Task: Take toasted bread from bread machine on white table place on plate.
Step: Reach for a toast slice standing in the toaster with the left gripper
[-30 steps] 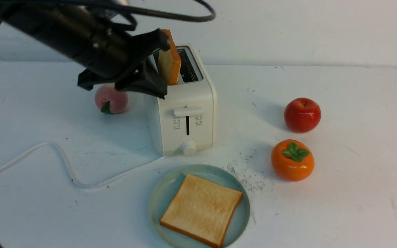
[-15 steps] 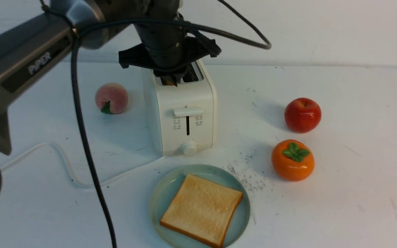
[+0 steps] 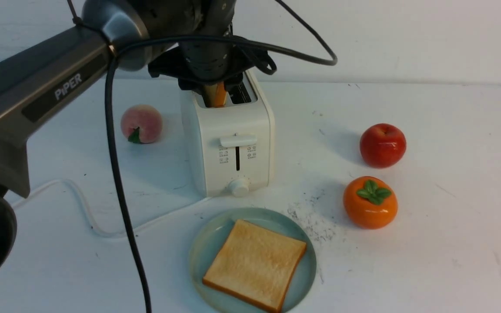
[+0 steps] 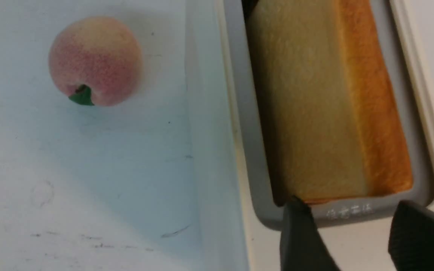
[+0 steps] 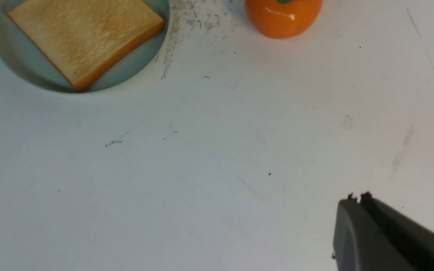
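Two black fingertips (image 4: 298, 241) of the left jaws stand apart with nothing between them, poised over one end of a slot in the bread machine (image 3: 233, 130). One slice of toasted bread (image 4: 315, 101) stands in that slot, ungripped, its pale face and orange-brown crust edge both showing from above. Seen from the front, its top pokes out just under the left arm (image 3: 37, 100), which reaches across from the left with its cable looping overhead. The slot beside it is dark. The cream-white machine stands upright on the white table (image 3: 450, 261), lever and dial facing forward, its white cord (image 3: 81, 204) trailing off to the left. A peach (image 3: 141, 123) sits just left of the machine. A second slice (image 3: 255, 265) lies flat on the pale blue-green plate (image 3: 200, 252), which is near the front of the machine. Well to the right, a red apple (image 3: 382, 144) sits behind an orange persimmon (image 3: 370, 202). Dark crumbs speck the table between plate and persimmon. The right jaws are clenched on nothing above the scuffed table.
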